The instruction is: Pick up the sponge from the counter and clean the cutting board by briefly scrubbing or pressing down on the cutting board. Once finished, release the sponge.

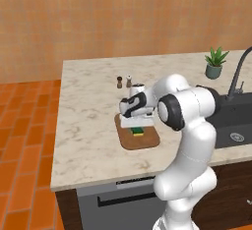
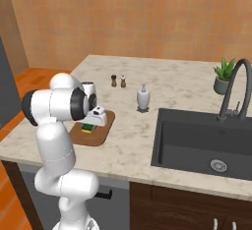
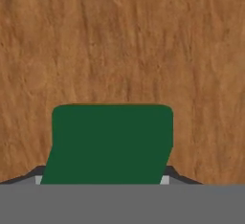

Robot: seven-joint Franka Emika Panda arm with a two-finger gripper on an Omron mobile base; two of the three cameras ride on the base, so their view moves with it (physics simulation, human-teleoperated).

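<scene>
The sponge [image 1: 138, 132] [image 2: 88, 128] lies on the brown wooden cutting board [image 1: 142, 141] [image 2: 96, 136], near the front left of the marble counter [image 1: 88, 106] [image 2: 172, 86]. My gripper [image 1: 137, 127] [image 2: 89, 125] points straight down over it, and its fingers close on the sponge's two sides. In the hand view the sponge's dark green top [image 3: 112, 141] sits between the fingertips [image 3: 170, 173], with the board's wood grain [image 3: 119, 41] close behind it. The yellow base shows as a thin edge in the base views.
Two small shakers [image 1: 119, 81] [image 2: 113, 80] stand behind the board. A white soap dispenser [image 2: 142, 98] is to its right. The dark sink [image 2: 206, 143] with a curved faucet [image 2: 231, 91] takes up the counter's right side, and a potted plant [image 1: 215, 63] [image 2: 224, 75] stands at the back right.
</scene>
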